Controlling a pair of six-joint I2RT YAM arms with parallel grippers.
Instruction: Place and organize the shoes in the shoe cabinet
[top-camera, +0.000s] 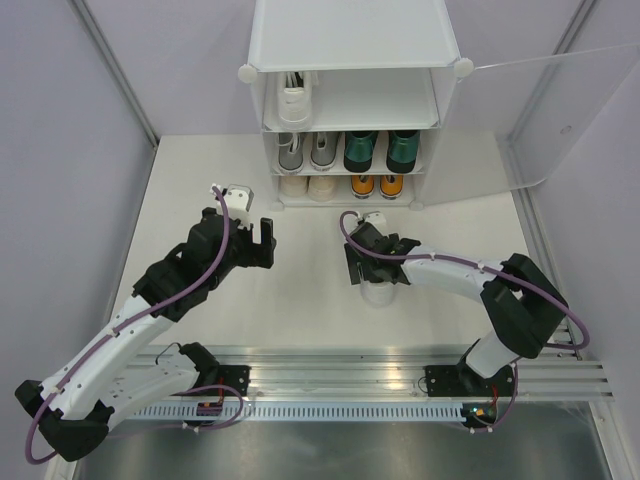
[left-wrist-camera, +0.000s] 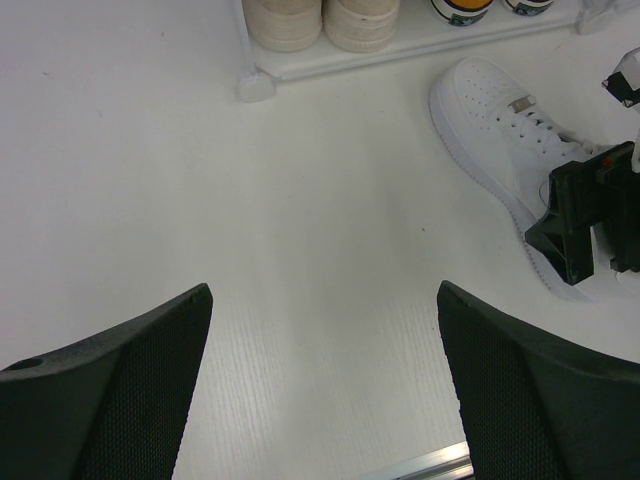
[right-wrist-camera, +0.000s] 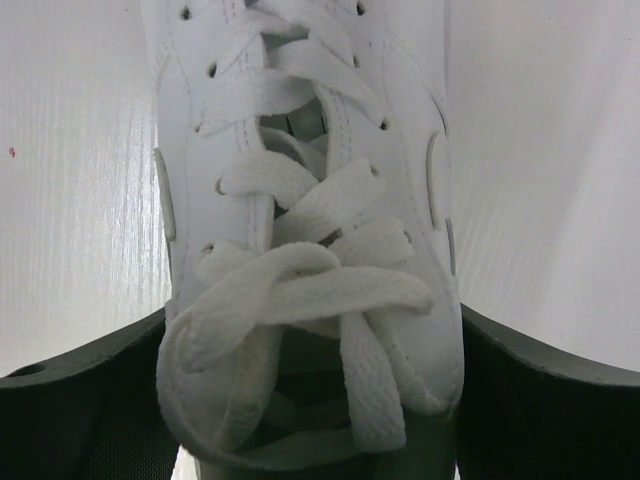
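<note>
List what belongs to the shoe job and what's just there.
Job: loose white sneaker; right gripper, closing on it; left gripper, open; shoe cabinet holding second white sneaker, grey pair, green pair, cream pair, orange pair.
Just there: table; metal rail.

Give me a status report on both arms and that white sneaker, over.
Left gripper open, empty. Right gripper straddling white sneaker on table, grip unconfirmed. Path to shoe cabinet looks clear.

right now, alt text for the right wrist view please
Close-up from above of a laced white sneaker, between two dark fingers. A white table shows on either side.
</note>
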